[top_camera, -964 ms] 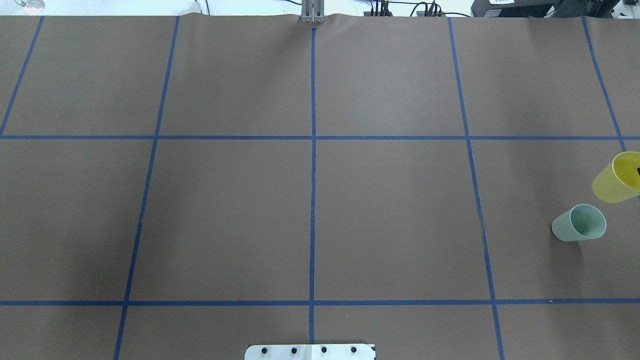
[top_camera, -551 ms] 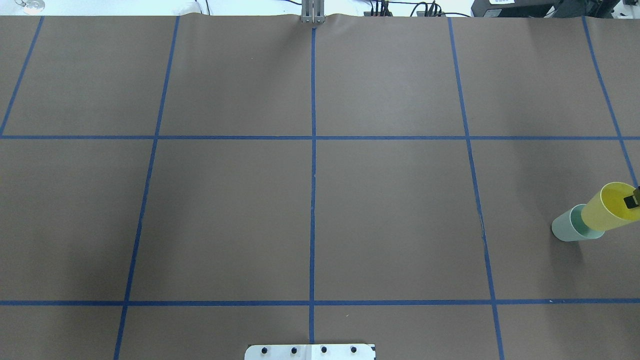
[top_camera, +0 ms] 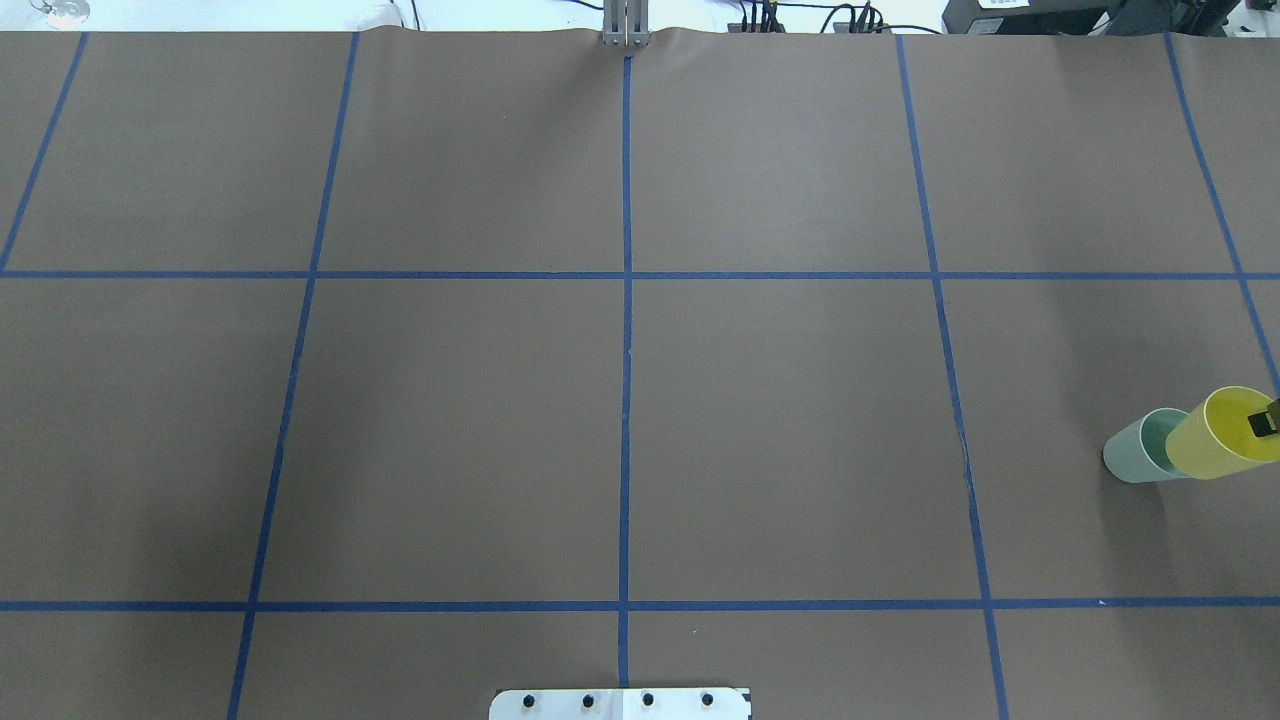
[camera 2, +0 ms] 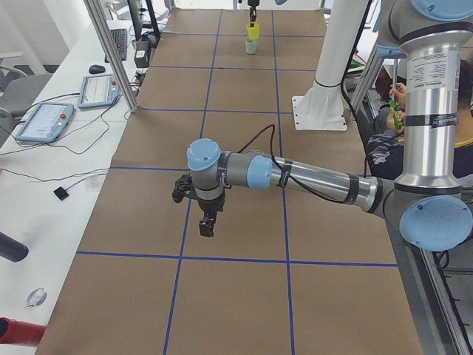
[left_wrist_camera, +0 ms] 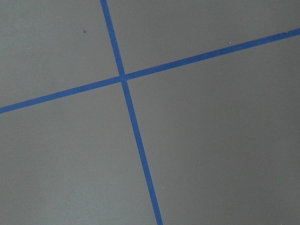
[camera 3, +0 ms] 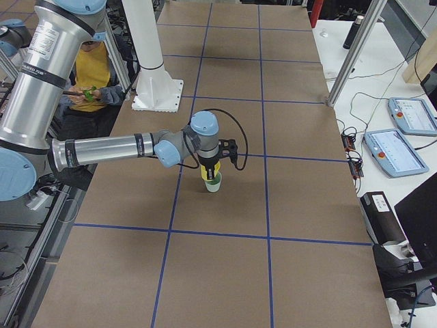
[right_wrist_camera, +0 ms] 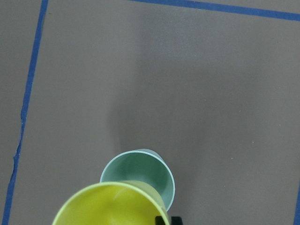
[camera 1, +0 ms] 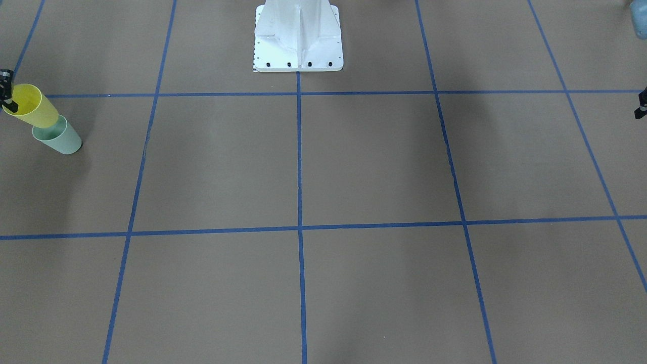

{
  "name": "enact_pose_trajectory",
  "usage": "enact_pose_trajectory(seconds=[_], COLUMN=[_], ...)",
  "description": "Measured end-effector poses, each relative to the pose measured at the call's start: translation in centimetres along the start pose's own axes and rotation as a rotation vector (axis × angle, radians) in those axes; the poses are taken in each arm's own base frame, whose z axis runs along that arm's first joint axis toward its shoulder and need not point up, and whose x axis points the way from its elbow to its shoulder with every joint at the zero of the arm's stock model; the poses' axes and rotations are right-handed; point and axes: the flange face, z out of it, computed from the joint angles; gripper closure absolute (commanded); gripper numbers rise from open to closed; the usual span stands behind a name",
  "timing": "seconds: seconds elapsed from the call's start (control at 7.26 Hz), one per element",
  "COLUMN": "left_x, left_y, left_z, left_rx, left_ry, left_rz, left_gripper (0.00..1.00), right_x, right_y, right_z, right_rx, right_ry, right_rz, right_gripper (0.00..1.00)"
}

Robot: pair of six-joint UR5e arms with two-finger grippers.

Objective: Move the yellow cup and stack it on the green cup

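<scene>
The yellow cup (top_camera: pixel 1222 440) hangs upright from my right gripper (top_camera: pixel 1266 424), which is shut on its rim with one finger inside. It hangs right over the pale green cup (top_camera: pixel 1135 452), which stands on the table at the far right. The yellow base is at the green cup's mouth (camera 3: pixel 213 182); I cannot tell if they touch. The front view shows the yellow cup (camera 1: pixel 30 107), the green cup (camera 1: pixel 58 137) and the right gripper (camera 1: pixel 7 102). The right wrist view shows the yellow cup (right_wrist_camera: pixel 110 206) above the green cup (right_wrist_camera: pixel 136 171). My left gripper (camera 2: pixel 207 225) hovers over bare table, its state unclear.
The brown table cover (top_camera: pixel 780 420) carries a grid of blue tape lines (top_camera: pixel 626 300). The white robot base (camera 1: pixel 298 40) stands at the middle of the near edge. The cups are close to the table's right end.
My right gripper has carried the yellow cup from beside and beyond the green cup to right over it, and lowered it towards the green cup's mouth.
</scene>
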Motion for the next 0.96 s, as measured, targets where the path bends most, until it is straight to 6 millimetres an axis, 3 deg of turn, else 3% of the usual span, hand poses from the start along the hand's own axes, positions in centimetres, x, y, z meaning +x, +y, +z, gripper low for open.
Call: enact_pose_trajectory(seconds=[0.96], left_x=[-0.01], left_y=[0.06], left_z=[0.03], left_rx=[-0.001], left_ry=[0.001], left_rz=[-0.001], left_gripper=[0.0], right_x=[-0.48], right_y=[-1.11], right_z=[1.01], right_rx=[0.01], right_ry=[0.013], right_rz=[0.003], right_gripper=[1.0])
